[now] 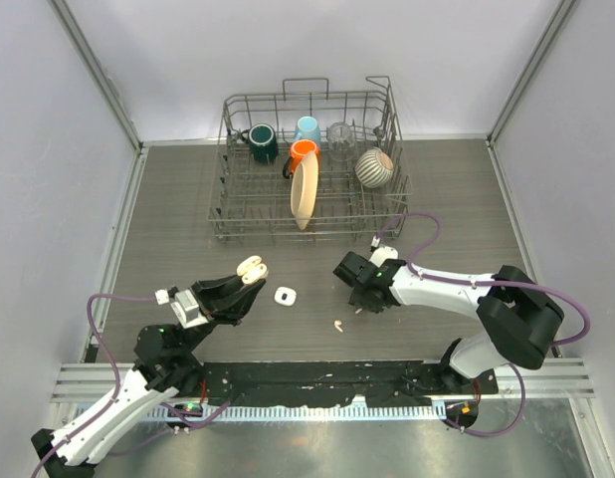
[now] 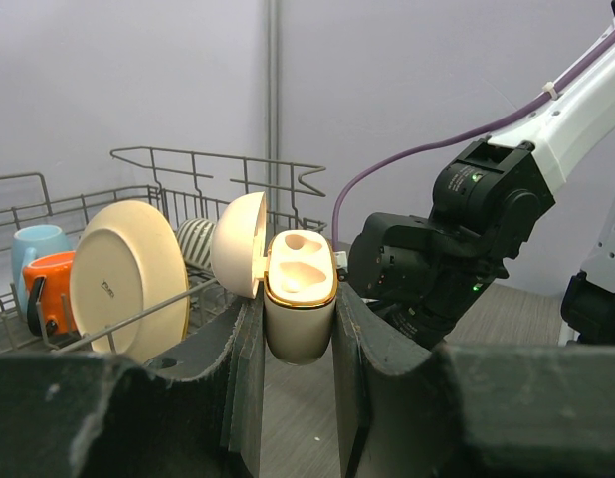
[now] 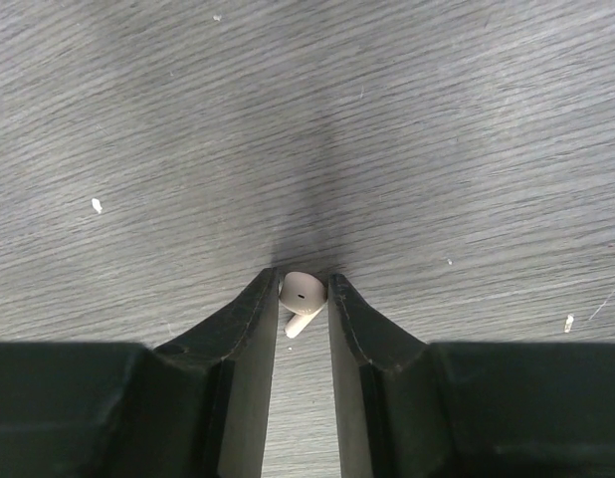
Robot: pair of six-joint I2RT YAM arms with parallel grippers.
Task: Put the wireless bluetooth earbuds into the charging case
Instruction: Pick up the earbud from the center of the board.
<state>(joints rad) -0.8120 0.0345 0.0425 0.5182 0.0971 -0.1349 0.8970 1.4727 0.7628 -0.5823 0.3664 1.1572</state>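
Observation:
My left gripper (image 1: 243, 284) is shut on the cream charging case (image 2: 300, 314) and holds it upright above the table. The case's lid (image 2: 238, 244) is swung open to the left, and both sockets show empty. On the table to the right, my right gripper (image 3: 303, 281) points down at the wood. One white earbud (image 3: 304, 295) sits between its fingertips, touching both pads, with its stem pointing back toward the camera. A second earbud (image 1: 337, 325) lies loose on the table just in front of the right gripper (image 1: 359, 305).
A small white rounded-square case (image 1: 285, 296) lies on the table between the two grippers. A wire dish rack (image 1: 228, 189) stands at the back with mugs, a glass, a striped cup and a cream plate (image 2: 128, 279). Grey walls close in the sides.

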